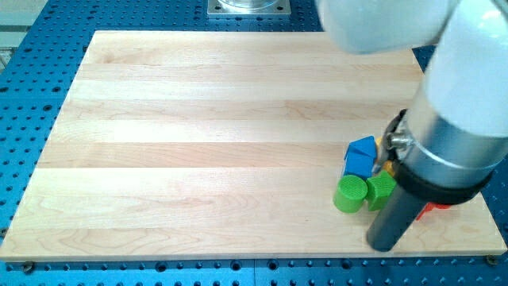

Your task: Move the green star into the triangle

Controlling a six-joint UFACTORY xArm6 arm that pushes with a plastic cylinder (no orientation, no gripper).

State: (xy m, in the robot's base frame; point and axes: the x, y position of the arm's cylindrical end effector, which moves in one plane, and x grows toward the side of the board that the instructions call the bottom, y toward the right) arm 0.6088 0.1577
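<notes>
Across the view's left and middle, our wooden board [198, 143] lies bare of blocks, resting on a blue perforated table [32, 95]. At the view's top, just beyond the board's far edge, we see a grey metal mount [249, 7].

Toward the view's lower right the blocks crowd together. A green cylinder [349, 195] comes first, lying on the board, and it touches a second green block [381, 189] on its right; that one's outline is partly covered by our rod, so we cannot say for sure that it is the star. Just above these two sits a blue cube, touching or nearly touching them, with a blue triangle behind it.

Our dark rod descends from the grey and white arm [464, 103], and my tip [382, 245] sits just below and to the right of the green pair, near the board's front edge. We carry no jaws; the rod holds nothing. Behind the rod, a red block [435, 210] peeks out, and a sliver of yellow [389, 168] shows beside the blue blocks; their shapes are hidden.
</notes>
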